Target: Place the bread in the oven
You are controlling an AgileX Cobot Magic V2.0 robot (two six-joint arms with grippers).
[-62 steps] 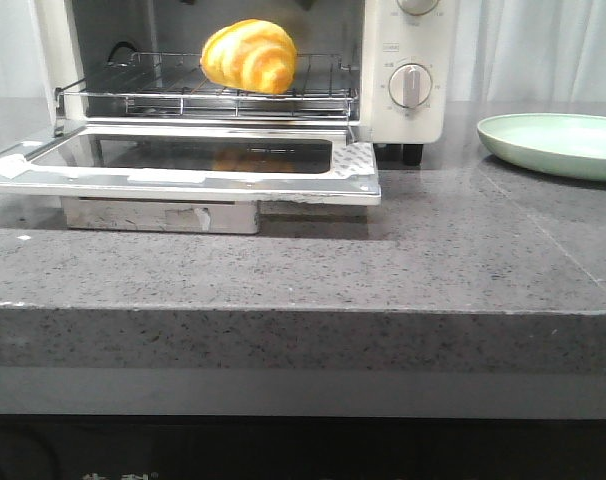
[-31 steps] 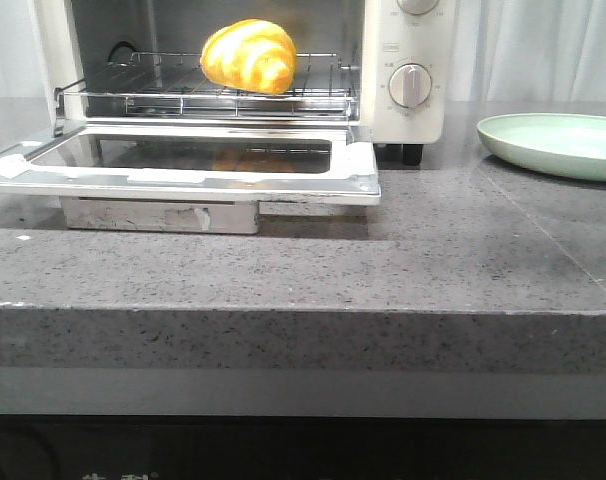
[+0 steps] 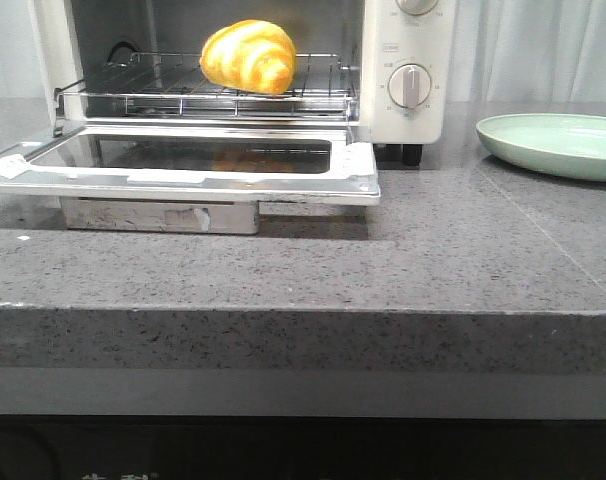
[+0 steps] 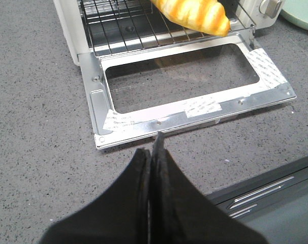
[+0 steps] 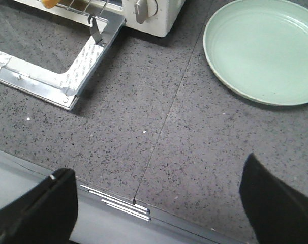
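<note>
The bread (image 3: 248, 56), a glossy golden bun with orange-brown stripes, rests on the wire rack (image 3: 183, 95) inside the cream-white oven (image 3: 408, 110); it also shows in the left wrist view as bread (image 4: 194, 15). The glass door (image 3: 198, 160) lies folded down flat. My left gripper (image 4: 153, 152) is shut with nothing in it, hovering over the counter just in front of the door's front edge (image 4: 194, 114). Wide open and empty, my right gripper (image 5: 159, 195) hangs above the counter's front edge. Neither gripper shows in the front view.
A pale green plate (image 3: 558, 143) sits on the grey stone counter to the right of the oven, also seen as the plate (image 5: 263, 48) in the right wrist view. A metal block (image 3: 161, 215) props the open door. The counter's front edge (image 3: 303, 310) drops off near me.
</note>
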